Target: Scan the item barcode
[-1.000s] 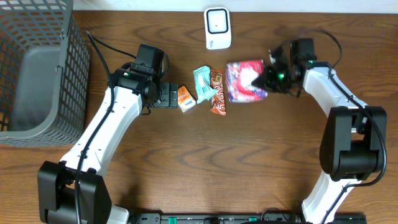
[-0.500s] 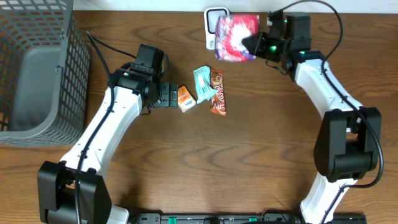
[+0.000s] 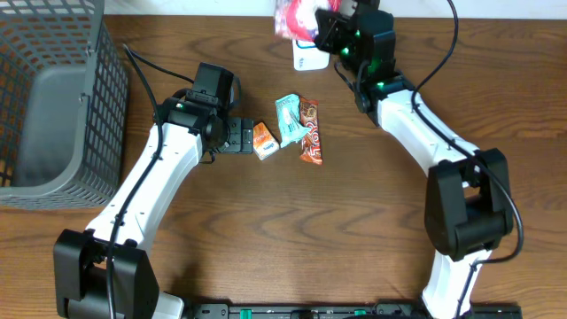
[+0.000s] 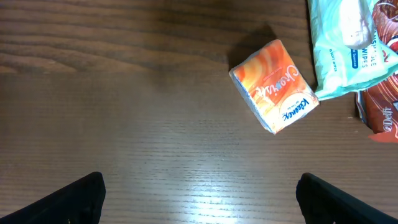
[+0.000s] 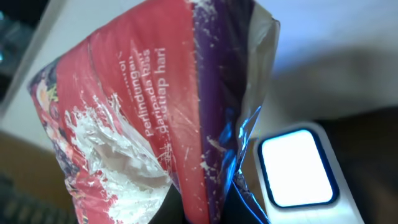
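Since a second ago we have seen the right arm swing the pouch (image 3: 292, 16) from beside the snack row up to the 12 o'clock edge of the overhead view, while the left arm and the three loose packs have kept their places. The right fingers (image 3: 326, 25) are closed tight on the pouch by its 3 o'clock end and hold it off the surface (image 3: 266, 230), over the top of the white scanner (image 3: 307, 58) and toward its 11 o'clock. In the right wrist view the pouch (image 5: 155, 112) fills most of the frame. It is a glossy, crinkled foil bag, red on one panel and purple on the next, with white lettering, a white splash picture and a pale inner fold at its upper corner. The scanner (image 5: 297, 168) shows its bright rounded window at 4 o'clock of the pouch. We cannot make out a barcode on the faces that show. The left fingers (image 4: 68, 199) stand wide and empty, low over the wood. An orange tissue pack (image 4: 274, 85) lies just ahead of them, a teal wipes pack (image 4: 348, 37) touches its 4 o'clock corner, and a brown chocolate wrapper (image 4: 379, 106) lies partly under the wipes. A grey mesh basket (image 3: 53, 97) sits at 9 o'clock of the surface.
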Tool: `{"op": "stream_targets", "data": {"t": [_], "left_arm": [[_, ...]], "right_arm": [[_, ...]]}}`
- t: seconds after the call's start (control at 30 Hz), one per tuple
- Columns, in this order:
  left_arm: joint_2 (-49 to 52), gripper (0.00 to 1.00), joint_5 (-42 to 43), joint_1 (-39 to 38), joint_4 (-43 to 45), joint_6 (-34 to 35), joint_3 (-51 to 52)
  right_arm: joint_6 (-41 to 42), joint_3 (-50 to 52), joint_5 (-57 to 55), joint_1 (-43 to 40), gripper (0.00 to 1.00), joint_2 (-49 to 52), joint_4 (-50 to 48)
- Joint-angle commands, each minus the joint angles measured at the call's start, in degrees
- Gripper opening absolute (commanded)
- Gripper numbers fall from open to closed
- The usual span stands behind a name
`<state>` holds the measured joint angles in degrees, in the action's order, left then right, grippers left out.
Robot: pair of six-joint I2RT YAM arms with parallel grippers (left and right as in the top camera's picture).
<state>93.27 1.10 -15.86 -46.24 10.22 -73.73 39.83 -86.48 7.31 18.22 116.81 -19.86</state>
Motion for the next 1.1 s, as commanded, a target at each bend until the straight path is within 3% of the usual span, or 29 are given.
{"op": "stream_targets", "data": {"t": [0.0, 0.23, 0.43, 0.8, 1.07], "left_arm": [[0.28, 0.98, -0.72, -0.09, -0.2, -0.76, -0.22], [0.28, 0.98, -0.72, -0.09, -0.2, -0.76, -0.22], [0.28, 0.98, -0.72, -0.09, -0.2, -0.76, -0.22], [0.28, 0.98, -0.72, -0.09, -0.2, -0.76, -0.22], [0.28, 0.98, -0.72, -0.09, -0.2, -0.76, -0.22]], "right_arm": [[6.49, -1.92, -4.85, -0.17, 0.01, 5.25, -2.43], [6.38, -9.51, -1.55, -0.22, 0.01, 13.77, -1.57], [3.76, -12.15, -2.21, -0.79, 0.01, 13.68, 0.37], [-2.93, -15.93, -2.36, -12.17, 0.01, 4.59, 25.03], [-3.08, -15.87, -6.58, -29.79, 0.01, 0.9, 49.57]]}}
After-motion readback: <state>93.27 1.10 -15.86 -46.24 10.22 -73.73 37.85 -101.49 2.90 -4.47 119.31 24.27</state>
